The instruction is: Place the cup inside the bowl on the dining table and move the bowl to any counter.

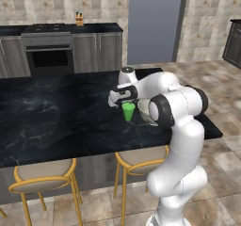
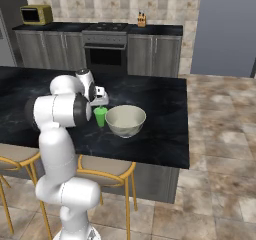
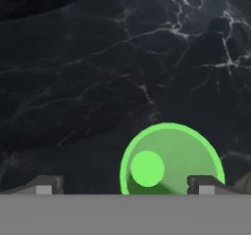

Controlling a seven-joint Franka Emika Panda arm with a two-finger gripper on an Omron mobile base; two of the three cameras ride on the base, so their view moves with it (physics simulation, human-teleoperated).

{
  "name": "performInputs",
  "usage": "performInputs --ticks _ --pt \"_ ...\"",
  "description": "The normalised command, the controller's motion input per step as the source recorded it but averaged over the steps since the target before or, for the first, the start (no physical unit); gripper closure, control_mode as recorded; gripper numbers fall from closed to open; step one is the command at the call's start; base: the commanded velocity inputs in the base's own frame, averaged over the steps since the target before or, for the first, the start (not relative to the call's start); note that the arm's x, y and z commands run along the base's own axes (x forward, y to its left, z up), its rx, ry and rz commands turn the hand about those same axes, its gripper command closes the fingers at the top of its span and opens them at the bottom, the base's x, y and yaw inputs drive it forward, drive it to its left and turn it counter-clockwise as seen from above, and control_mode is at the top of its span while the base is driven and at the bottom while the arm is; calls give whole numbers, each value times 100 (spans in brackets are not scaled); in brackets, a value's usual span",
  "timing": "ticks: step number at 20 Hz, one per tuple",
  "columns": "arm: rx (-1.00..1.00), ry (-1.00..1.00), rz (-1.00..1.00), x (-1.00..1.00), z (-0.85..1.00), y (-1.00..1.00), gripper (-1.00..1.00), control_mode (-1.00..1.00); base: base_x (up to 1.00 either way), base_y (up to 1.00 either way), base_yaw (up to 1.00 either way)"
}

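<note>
While our white arm reaches out over the glossy black, white-veined marble table [image 1: 56,112], we hold the gripper [image 3: 125,185] wide open just above the small bright green tapered plastic cup [image 3: 169,160], gripping nothing. That cup [image 2: 100,116] stands upright on the table, just left of the round, deep, pale cream bowl [image 2: 125,120], near the table's near right edge, above the yellow-framed, tan-seated stools [image 1: 44,173].
</note>
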Motion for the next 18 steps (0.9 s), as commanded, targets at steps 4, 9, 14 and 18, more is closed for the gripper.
performInputs --ticks 4,9,14,18 --pt "0 3 0 19 -13 0 -100 -100 0 0 0" --pt "0 5 0 10 -18 0 -100 -100 0 0 0" --pt "0 5 0 0 -21 0 -100 -100 0 0 0" --pt "0 2 0 6 -12 0 -100 -100 0 0 0"
